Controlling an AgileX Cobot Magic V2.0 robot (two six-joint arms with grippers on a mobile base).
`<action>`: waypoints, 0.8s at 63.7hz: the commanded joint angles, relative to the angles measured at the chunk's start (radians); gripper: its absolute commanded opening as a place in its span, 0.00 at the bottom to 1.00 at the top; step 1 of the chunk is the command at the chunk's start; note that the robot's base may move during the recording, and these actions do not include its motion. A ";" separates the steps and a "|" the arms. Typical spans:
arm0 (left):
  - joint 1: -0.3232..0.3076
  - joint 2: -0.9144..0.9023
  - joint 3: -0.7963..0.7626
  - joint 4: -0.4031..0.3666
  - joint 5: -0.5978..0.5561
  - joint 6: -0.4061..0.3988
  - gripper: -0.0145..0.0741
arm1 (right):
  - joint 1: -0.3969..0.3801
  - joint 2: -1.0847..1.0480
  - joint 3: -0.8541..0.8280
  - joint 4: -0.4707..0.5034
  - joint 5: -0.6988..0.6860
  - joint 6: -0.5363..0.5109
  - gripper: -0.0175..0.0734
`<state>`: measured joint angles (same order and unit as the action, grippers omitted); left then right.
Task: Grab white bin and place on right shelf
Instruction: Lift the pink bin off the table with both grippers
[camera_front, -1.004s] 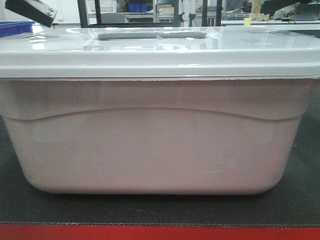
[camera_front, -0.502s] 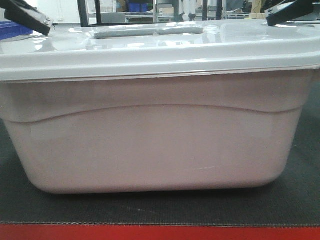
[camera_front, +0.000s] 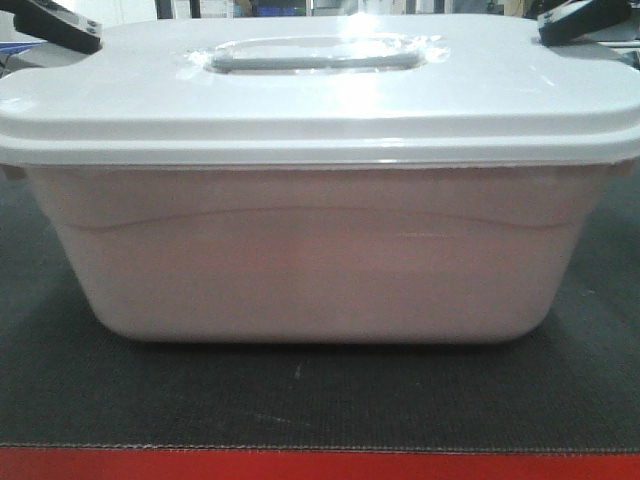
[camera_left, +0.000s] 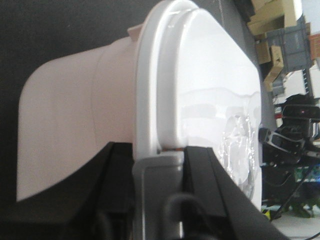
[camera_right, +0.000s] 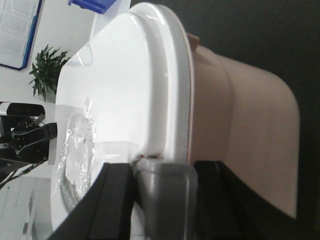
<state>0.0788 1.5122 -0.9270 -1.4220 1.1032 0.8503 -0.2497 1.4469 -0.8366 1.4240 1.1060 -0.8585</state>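
Lift step, seemingly: left claw (camera_left: 157, 150) and right claw (camera_right: 162, 162) pinching white bin (camera_front: 310, 260) by its lid rim over worktop (camera_front: 300, 400). Next: carry level toward right shelf, unseen here.

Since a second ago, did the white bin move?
Yes. The white bin sits farther from the red table edge now, baring more dark mat.

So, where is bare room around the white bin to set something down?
Free: the dark mat strip between the white bin and the red edge. Crowded: both lid ends, where the left gripper and right gripper clamp the rim.
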 joint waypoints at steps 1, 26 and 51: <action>-0.027 -0.037 -0.023 -0.165 0.234 0.005 0.02 | 0.013 -0.062 -0.030 0.137 0.230 -0.018 0.27; -0.103 -0.081 -0.098 -0.314 0.234 0.003 0.02 | 0.013 -0.204 -0.037 0.360 0.230 0.044 0.27; -0.175 -0.126 -0.324 -0.450 0.234 -0.049 0.02 | 0.013 -0.329 -0.115 0.467 0.228 0.090 0.27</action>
<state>-0.0299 1.4408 -1.1733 -1.6996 1.0383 0.8174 -0.2692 1.1641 -0.9062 1.8044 0.9597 -0.7896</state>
